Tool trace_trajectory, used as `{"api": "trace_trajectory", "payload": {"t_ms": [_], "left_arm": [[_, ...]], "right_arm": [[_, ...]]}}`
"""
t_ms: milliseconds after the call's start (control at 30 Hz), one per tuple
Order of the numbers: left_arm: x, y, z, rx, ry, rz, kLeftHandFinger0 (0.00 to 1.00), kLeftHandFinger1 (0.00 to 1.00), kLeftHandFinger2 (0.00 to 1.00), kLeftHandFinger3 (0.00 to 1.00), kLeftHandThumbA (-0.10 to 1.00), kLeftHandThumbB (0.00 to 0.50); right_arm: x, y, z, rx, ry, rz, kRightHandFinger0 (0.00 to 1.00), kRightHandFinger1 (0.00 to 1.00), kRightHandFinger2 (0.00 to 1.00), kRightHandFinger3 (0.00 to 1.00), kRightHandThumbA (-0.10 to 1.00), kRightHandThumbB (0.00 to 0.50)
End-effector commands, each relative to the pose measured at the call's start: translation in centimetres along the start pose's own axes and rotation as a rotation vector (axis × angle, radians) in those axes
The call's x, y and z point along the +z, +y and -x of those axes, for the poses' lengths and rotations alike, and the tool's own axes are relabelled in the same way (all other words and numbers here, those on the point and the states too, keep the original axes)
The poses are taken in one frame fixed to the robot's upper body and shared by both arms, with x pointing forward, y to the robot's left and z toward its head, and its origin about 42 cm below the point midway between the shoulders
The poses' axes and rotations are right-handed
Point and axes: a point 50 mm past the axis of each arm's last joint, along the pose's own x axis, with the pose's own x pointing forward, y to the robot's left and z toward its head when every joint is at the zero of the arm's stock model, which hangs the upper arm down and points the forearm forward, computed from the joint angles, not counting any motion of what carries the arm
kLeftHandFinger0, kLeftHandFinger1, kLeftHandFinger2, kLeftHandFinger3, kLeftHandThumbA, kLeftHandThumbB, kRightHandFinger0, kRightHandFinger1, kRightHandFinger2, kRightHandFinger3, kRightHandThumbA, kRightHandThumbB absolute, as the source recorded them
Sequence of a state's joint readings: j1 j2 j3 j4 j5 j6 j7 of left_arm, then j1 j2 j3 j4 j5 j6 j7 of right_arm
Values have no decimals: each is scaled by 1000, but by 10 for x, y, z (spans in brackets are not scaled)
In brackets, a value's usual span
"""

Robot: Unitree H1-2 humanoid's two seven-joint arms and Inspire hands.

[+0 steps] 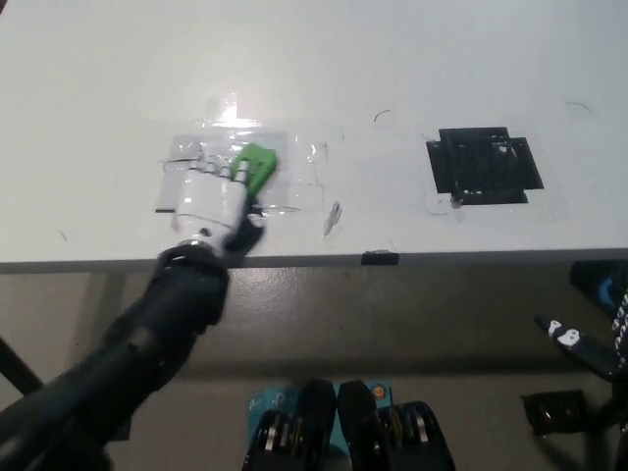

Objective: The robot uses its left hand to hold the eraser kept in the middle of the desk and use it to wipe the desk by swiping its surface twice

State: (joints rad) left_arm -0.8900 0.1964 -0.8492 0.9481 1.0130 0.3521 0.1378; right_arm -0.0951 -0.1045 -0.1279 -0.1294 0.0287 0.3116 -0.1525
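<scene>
A green eraser (255,169) lies on the white desk (392,88), over a patch of clear tape (294,162) near the front edge. My white left hand (214,194) is shut on the green eraser, fingers draped over its left side; the hand looks blurred. Only the eraser's right end shows past the fingers. My black right hand (589,343) hangs below the desk edge at the far right, partly cut off, and its fingers cannot be made out.
A black tape square (484,165) is stuck on the desk to the right. A small black tape tab (380,258) sits on the front edge. A thin scrap (333,217) lies right of the eraser.
</scene>
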Motion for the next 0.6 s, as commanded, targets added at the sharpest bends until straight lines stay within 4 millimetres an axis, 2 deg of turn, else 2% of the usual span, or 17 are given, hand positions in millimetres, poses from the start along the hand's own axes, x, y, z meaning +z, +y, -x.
{"api": "trace_trajectory", "payload": {"t_ms": [0,33,200,233,333,467,533,567], "left_arm": [[108,-23,28,-210,-267,65,1000,1000,1000,1000,1000,500],[121,-23,31,-223,-285,75,1000,1000,1000,1000,1000,500],[152,-29,43,-231,-334,99,1000,1000,1000,1000,1000,500],[150,-31,44,-231,-330,99,1000,1000,1000,1000,1000,500],[161,-30,45,-257,-348,78,1000,1000,1000,1000,1000,500],[180,-25,47,-264,-377,51,1000,1000,1000,1000,1000,500],[188,-22,49,-246,-399,29,1000,1000,1000,1000,1000,500],[190,-22,50,-238,-404,24,1000,1000,1000,1000,1000,500]], "right_arm": [[18,4,-11,-56,-90,6,1000,1000,1000,994,1000,79],[20,3,-13,-83,-97,-18,1000,1000,1000,992,1000,78],[27,-7,-23,-213,-98,-102,1000,1000,1000,1000,1000,62],[27,-4,-24,-212,-97,-105,1000,1000,1000,1000,1000,63],[28,-11,-27,-276,-107,-162,1000,1000,1000,1000,1000,44],[29,-21,-32,-359,-106,-191,1000,1000,1000,1000,1000,65],[29,-23,-33,-369,-105,-204,1000,1000,1000,1000,1000,37],[29,-23,-33,-373,-106,-204,1000,1000,1000,1000,1000,39]]}}
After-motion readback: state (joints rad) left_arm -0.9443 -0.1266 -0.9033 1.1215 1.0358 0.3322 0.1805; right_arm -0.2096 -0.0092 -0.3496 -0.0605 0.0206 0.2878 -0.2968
